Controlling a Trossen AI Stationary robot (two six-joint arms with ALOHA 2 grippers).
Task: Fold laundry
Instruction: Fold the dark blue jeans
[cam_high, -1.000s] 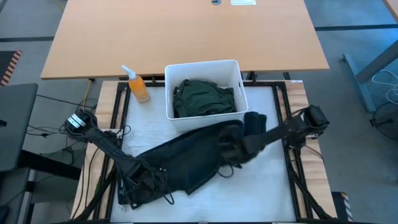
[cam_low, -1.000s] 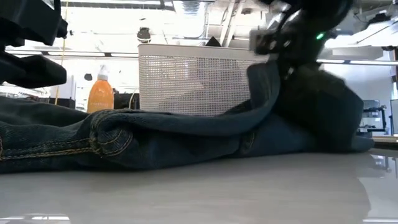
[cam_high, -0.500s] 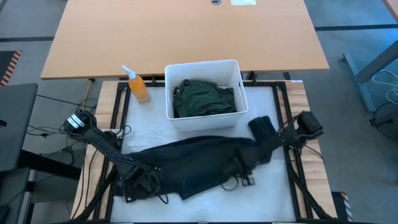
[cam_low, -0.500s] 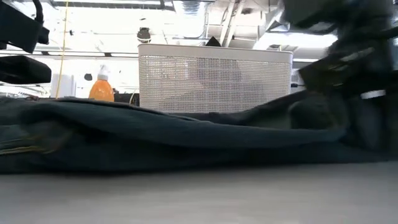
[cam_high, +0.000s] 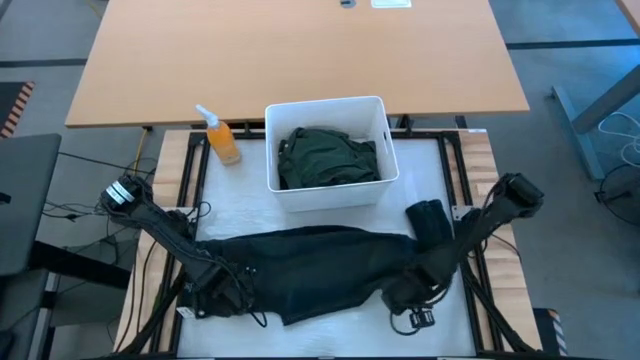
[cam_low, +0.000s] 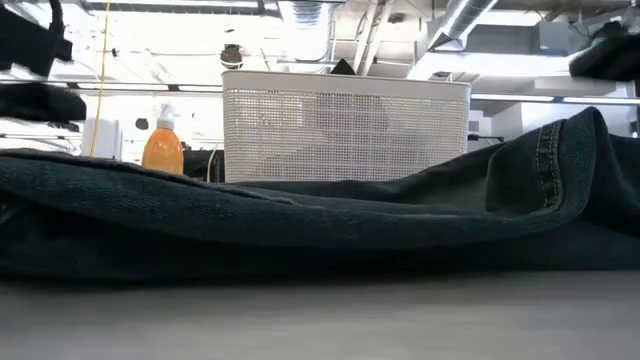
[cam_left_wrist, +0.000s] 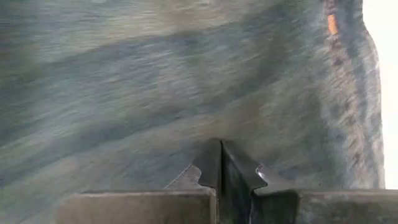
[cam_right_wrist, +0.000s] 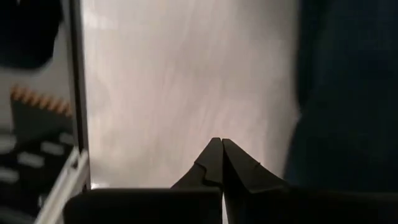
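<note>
While trousers (cam_high: 310, 265) lie flat, both hands seemingly closed.

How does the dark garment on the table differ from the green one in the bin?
The dark blue trousers lie stretched long across the table; the green garment sits bunched inside the white bin. The trousers are far larger and reach both arms; the green one is untouched. Both are soft, unfolded cloth.
</note>
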